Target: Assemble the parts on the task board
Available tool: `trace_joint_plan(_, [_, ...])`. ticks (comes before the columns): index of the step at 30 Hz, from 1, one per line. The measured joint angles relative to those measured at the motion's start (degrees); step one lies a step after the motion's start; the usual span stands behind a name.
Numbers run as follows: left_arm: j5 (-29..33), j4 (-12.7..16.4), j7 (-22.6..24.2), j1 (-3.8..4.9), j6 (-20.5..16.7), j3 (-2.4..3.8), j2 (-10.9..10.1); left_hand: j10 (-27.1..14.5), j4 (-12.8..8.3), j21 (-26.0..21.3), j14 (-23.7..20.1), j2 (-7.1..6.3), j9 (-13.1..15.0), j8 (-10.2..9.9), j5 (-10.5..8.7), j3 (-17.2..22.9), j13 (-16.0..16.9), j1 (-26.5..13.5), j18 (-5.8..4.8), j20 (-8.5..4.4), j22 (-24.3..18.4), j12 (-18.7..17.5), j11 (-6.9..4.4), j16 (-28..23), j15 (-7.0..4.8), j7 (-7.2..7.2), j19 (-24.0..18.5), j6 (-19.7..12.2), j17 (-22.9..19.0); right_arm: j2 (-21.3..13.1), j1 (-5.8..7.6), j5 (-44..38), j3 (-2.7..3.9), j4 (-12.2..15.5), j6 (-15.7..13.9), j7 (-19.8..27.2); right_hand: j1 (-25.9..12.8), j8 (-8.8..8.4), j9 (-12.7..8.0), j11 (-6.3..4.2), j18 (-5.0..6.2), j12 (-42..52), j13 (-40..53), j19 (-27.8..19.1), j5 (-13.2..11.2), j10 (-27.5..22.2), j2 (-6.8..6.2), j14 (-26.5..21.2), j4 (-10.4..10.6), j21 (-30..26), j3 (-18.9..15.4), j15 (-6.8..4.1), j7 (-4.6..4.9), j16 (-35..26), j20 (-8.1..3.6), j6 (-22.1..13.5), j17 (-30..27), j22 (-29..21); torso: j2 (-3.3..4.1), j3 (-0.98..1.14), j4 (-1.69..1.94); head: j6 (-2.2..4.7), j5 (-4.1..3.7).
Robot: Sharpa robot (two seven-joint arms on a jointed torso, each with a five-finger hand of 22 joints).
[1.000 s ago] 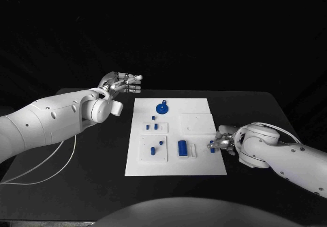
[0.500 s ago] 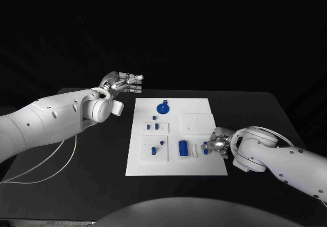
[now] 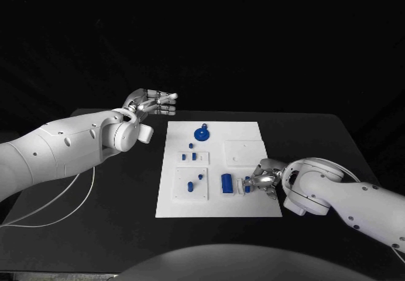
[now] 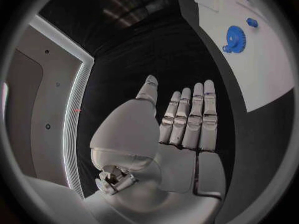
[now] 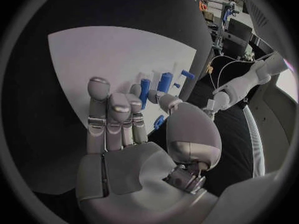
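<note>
The white task board (image 3: 218, 170) lies in the middle of the black counter (image 3: 101, 199). The right hand (image 3: 263, 178) rests over the board's near right part, its fingers (image 5: 112, 115) pinching a small blue part (image 5: 144, 90) between thumb and fingertip, just right of a blue cylinder (image 3: 226, 182) lying on the board. A blue gear (image 3: 202, 134) stands at the board's far end, with smaller blue pegs (image 3: 187, 156) on the left side. The left hand (image 3: 152, 103) hovers off the board's far left corner, fingers (image 4: 190, 119) straight, side by side, holding nothing.
</note>
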Motion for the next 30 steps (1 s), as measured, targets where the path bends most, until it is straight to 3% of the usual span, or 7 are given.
trace_joint_plan(14, [-0.2,0.0,-0.2,0.0,0.1,0.0,0.0,0.0,0.0,0.0,0.0,0.0,0.0,0.0,0.0,0.0,0.0,0.0,0.0,0.0,0.0,0.0,0.0,0.0,0.0,0.21,0.0,-0.2,0.0,0.2,0.01,1.6,0.31,0.8,0.5,0.0,0.0,-0.06,0.0,0.01,0.0,-0.2,0.0,0.0,0.0,0.0,0.0,0.0,0.0,0.0,0.0,0.0,0.0,0.0,0.0,0.0,-0.1,0.0,-0.01,-0.01,0.02,0.1,-0.01])
trace_joint_plan(30, [-0.3,-0.1,-0.4,0.0,0.2,0.0,0.2,0.0,0.0,0.0,0.0,0.0,0.0,0.0,0.0,0.0,0.0,0.0,0.0,0.0,0.0,0.0,0.0,0.0,0.0,0.2,0.0,-0.6,0.0,2.1,0.02,0.5,0.1,-1.2,1.9,-0.2,0.3,-0.09,0.0,0.01,0.0,-0.2,-0.1,0.0,0.0,0.0,-0.27,0.0,-0.2,0.0,-0.2,0.01,-0.05,0.0,0.0,0.1,-0.1,0.1,0.01,-0.02,0.06,0.03,0.09])
